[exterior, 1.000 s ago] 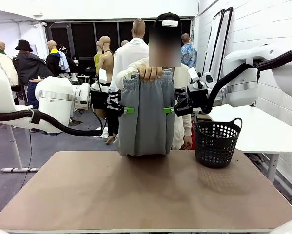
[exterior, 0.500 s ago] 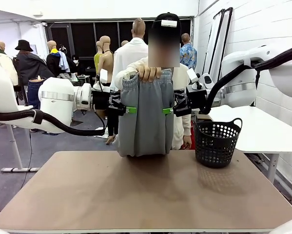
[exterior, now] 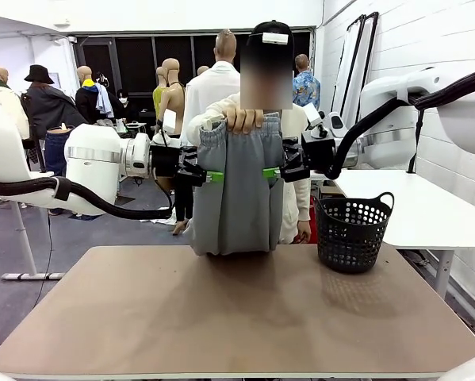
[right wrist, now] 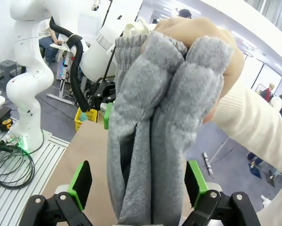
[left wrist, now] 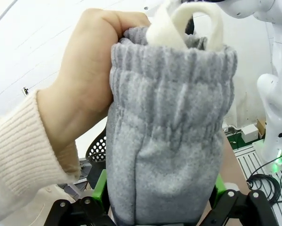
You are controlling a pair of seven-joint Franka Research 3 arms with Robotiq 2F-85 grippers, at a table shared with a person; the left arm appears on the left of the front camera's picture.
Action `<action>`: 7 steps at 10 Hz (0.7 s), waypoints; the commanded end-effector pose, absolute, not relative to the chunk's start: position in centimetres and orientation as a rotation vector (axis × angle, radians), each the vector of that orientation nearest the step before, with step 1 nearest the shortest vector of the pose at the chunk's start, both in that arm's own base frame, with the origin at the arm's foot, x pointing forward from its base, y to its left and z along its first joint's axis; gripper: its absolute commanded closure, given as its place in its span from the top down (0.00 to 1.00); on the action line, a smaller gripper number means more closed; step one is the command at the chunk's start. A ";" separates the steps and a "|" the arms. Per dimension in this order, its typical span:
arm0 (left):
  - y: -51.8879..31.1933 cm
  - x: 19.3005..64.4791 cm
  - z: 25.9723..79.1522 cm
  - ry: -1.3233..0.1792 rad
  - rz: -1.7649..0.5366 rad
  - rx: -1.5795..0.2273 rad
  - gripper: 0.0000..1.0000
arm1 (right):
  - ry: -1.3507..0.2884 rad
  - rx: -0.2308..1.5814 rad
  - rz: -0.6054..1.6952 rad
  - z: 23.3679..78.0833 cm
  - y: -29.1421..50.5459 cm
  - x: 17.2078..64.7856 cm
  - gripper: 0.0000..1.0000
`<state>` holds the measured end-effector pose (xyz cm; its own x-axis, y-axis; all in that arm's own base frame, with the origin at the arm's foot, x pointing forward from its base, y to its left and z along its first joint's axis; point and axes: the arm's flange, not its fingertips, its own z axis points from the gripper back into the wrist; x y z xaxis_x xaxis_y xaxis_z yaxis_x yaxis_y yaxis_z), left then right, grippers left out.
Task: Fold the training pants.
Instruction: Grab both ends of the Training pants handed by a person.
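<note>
Handover step at frame centre: a hand point(exterior: 243, 119) dangles the training pants point(exterior: 235, 202); left end effector point(exterior: 209, 177) and right end effector point(exterior: 273, 172) straddle the edges, spread wide. Next, both should clamp.

Wide brown table point(exterior: 237, 317) across the front view, matte top, rounded corners, its near edge low in the picture. On it, at the far right corner, stands a black basket point(exterior: 354, 234): upright, perforated wall, handle raised, its soft shadow falling on the tabletop toward the near side. Over at the middle of the far edge, the bottom of the pants point(exterior: 235, 214) comes down to tabletop level. Whether it rests on the top or hangs just behind the edge, can't tell from here. A faint shadow lies on the top just in front. Basket and pants are near, not touching.
</note>
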<state>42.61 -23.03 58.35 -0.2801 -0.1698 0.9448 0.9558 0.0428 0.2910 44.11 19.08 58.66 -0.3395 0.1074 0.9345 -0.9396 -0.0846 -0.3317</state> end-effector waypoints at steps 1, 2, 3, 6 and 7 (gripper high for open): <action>-23.3 42.3 58.8 -1.336 -1.397 -0.939 1.00 | -1.349 1.025 1.537 59.1 19.3 43.9 1.00; -23.5 42.0 59.1 -1.320 -1.398 -0.941 1.00 | -1.336 1.027 1.536 58.9 19.3 43.9 1.00; -23.6 42.1 59.1 -1.317 -1.394 -0.927 0.81 | -1.342 1.033 1.537 58.9 19.3 43.9 0.86; -23.7 41.5 59.3 -1.325 -1.387 -0.917 0.25 | -1.340 1.062 1.540 59.3 19.2 43.6 0.27; -23.7 41.5 59.4 -1.326 -1.388 -0.914 0.06 | -1.335 1.061 1.545 59.4 19.2 43.6 0.07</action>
<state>41.98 -23.47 59.07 -0.2629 -0.1566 0.9520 0.9612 0.0431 0.2725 43.67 19.21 58.92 -0.3331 0.0863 0.9389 -0.9398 -0.1109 -0.3233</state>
